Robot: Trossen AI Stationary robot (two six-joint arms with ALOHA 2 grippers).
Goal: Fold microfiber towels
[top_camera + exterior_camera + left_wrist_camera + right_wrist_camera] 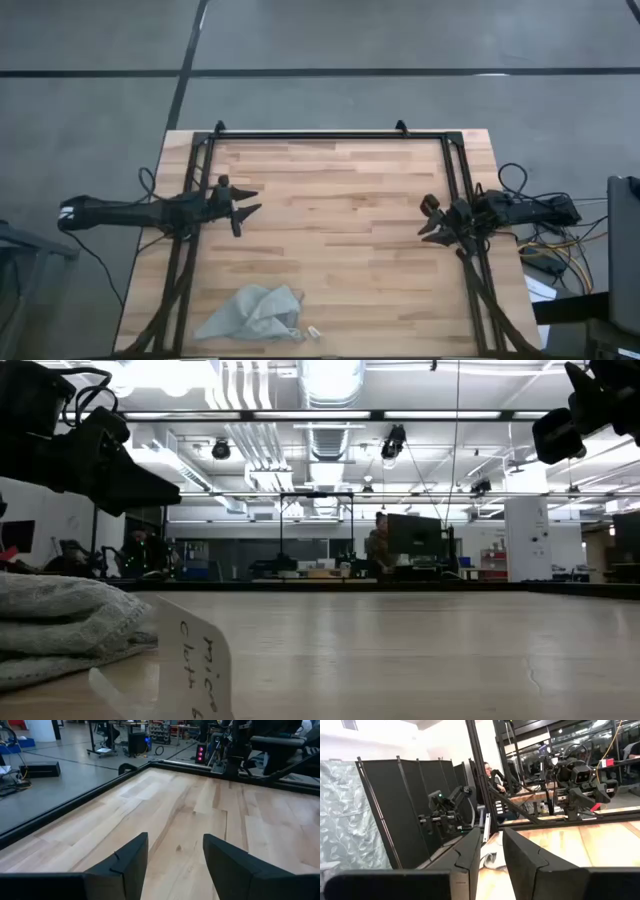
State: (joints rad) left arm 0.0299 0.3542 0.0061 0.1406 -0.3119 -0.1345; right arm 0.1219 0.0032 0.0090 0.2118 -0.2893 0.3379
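Waiting well apart from the towel (252, 314), which lies crumpled at the table's (340, 190) near edge beside a small white tag (313, 331), the left gripper (246, 204) hangs spread and empty, the right gripper (430, 222) part-open and empty, so first reach down and pinch two corners to spread it flat.

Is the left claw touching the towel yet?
Apart. The high view shows the left claw open over bare wood, with clear tabletop between it and the crumpled towel at the near edge.
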